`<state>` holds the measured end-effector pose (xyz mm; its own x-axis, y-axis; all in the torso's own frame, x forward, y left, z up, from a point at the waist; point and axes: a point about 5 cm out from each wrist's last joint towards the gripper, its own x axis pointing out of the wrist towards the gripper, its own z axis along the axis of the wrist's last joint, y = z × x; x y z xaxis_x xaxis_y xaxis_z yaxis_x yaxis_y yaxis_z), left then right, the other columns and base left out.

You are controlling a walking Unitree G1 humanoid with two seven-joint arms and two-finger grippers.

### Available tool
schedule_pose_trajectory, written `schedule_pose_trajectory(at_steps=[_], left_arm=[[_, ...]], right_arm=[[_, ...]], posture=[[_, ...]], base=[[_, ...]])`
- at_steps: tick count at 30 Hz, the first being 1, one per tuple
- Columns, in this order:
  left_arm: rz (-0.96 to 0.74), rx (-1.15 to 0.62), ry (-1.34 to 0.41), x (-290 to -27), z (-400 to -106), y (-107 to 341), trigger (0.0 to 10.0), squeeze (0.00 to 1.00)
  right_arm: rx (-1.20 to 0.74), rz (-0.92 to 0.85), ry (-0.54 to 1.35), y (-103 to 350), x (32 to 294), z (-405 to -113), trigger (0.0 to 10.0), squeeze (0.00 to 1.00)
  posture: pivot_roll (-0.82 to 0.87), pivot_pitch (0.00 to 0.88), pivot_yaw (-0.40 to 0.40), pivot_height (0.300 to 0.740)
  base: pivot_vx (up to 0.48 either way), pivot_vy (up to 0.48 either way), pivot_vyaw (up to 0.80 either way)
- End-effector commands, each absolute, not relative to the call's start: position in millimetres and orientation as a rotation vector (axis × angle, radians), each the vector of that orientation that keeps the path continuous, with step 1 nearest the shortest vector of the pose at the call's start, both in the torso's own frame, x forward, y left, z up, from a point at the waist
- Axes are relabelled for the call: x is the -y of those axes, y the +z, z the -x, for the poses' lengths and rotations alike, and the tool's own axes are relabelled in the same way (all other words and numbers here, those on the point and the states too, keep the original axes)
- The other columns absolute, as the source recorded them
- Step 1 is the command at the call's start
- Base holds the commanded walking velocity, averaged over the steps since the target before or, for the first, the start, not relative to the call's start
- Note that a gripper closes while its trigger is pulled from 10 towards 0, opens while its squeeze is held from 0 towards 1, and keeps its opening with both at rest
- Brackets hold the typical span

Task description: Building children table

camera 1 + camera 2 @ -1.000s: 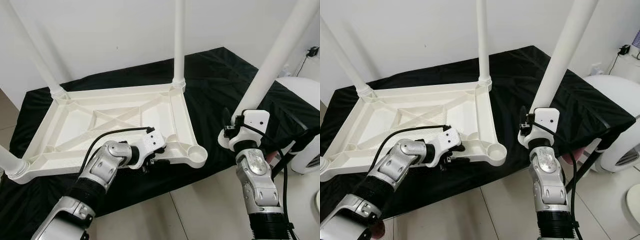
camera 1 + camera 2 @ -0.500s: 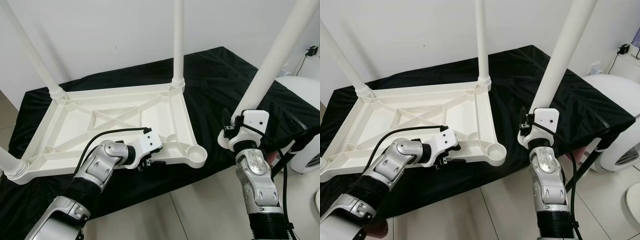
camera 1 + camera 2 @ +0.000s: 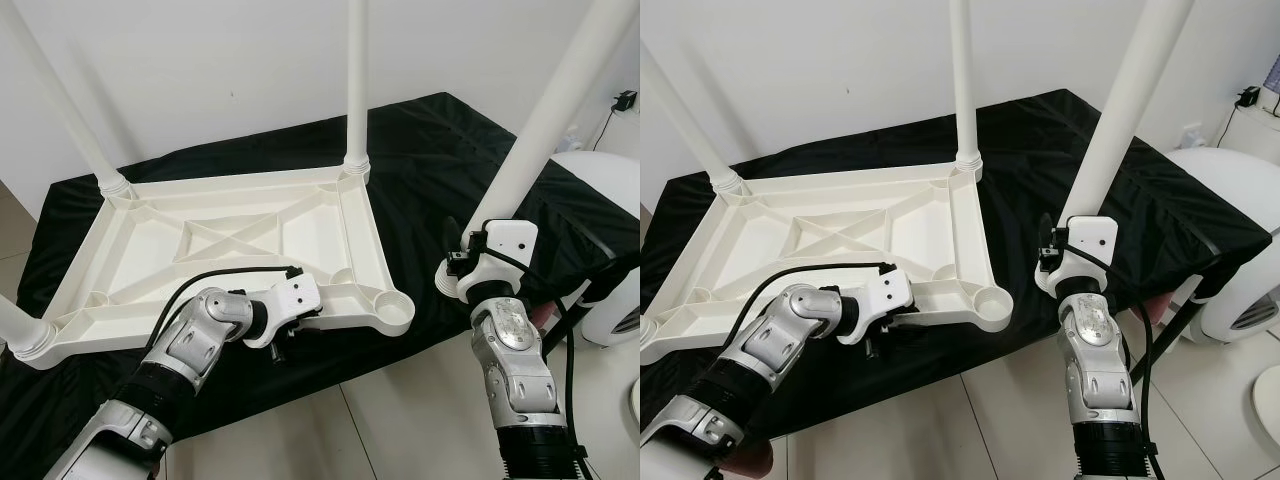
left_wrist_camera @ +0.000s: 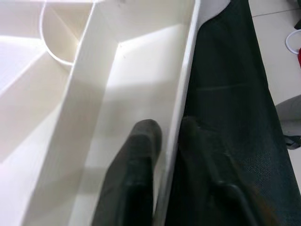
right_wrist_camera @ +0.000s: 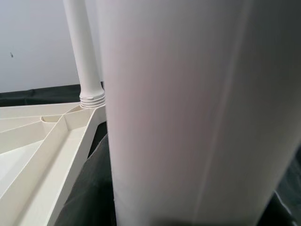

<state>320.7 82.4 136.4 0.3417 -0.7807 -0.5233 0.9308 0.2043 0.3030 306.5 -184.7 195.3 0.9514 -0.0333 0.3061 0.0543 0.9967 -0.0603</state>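
tabletop: the white plastic tabletop (image 3: pixel 240 235) is lying upside down on a black cloth (image 3: pixel 440 170), ribs facing up, near edge toward the robot
legs already in: three white legs stand in their corner sockets, far-left leg (image 3: pixel 60 95), far-right leg (image 3: pixel 356 80) and a near-left leg (image 3: pixel 15 325) that's mostly out of frame
empty socket: the near-right corner socket (image 3: pixel 392 310) has nothing in it, so that looks like the last one to fill
left gripper: left gripper (image 4: pixel 167 146) is pinched down on the tabletop's near rim, one finger inside the frame and the other outside against the cloth, so it's basically the clamp holding the thing in place
right gripper: right gripper (image 3: pixel 462 262) is wrapped round the fourth leg (image 3: pixel 545 120) low on its shaft, holding it up and tilted, just to the right of the empty socket and not touching the tabletop
step in hand (my guess): getting that last leg over to the corner and seated
how to do it well: swing the leg's bottom end left until it's right above the socket, straighten it so it isn't leaning like it is now, then push or twist it straight down
watch out: keep the left clamp firm or the light tabletop will probably skate on the cloth; going in crooked would likely jam it
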Motion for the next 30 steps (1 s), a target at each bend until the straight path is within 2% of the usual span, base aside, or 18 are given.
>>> schedule_pose_trajectory(at_steps=[1, 16, 17, 18, 26, 27, 30], left_arm=[[-0.619, -0.289, -1.200, -85.0, -322.4, 137.4, 0.0, 0.00], [-0.623, -0.292, -1.217, -84.9, -320.7, 137.3, 0.0, 0.00], [-0.627, -0.294, -1.216, -85.0, -320.9, 137.1, 1.6, 0.00], [-0.632, -0.298, -1.213, -85.0, -321.2, 136.7, 9.9, 0.00], [-0.630, -0.300, -1.196, -83.9, -322.7, 136.3, 10.0, 0.00], [-0.624, -0.298, -1.189, -83.5, -323.3, 136.7, 10.0, 0.38], [-0.611, -0.295, -1.172, -83.1, -324.8, 137.6, 10.0, 0.38]], right_arm=[[0.313, 0.066, -0.035, 196.0, 181.7, -306.2, 10.0, 0.00], [0.316, 0.069, -0.025, 197.4, 181.6, -307.7, 10.0, 0.00], [0.317, 0.069, -0.023, 197.8, 181.5, -308.0, 10.0, 0.00], [0.319, 0.070, -0.021, 198.3, 181.1, -308.1, 10.0, 0.00], [0.327, 0.070, -0.013, 200.1, 179.9, -309.3, 10.0, 0.00], [0.327, 0.069, -0.012, 200.3, 179.7, -309.5, 10.0, 0.00], [0.328, 0.070, -0.011, 200.6, 179.2, -309.8, 10.0, 0.00]], posture=[[-0.13, 0.066, 0.116, 0.740], [-0.13, 0.070, 0.116, 0.740], [-0.13, 0.070, 0.116, 0.740], [-0.13, 0.070, 0.115, 0.740], [-0.13, 0.062, 0.111, 0.740], [-0.13, 0.060, 0.109, 0.740], [-0.13, 0.060, 0.109, 0.740]], base=[[0.000, 0.000, 0.00], [0.000, 0.000, 0.00], [0.000, 0.000, 0.00], [0.000, 0.000, 0.00], [0.000, 0.000, 0.00], [0.000, 0.000, 0.00], [0.000, 0.000, 0.00]])
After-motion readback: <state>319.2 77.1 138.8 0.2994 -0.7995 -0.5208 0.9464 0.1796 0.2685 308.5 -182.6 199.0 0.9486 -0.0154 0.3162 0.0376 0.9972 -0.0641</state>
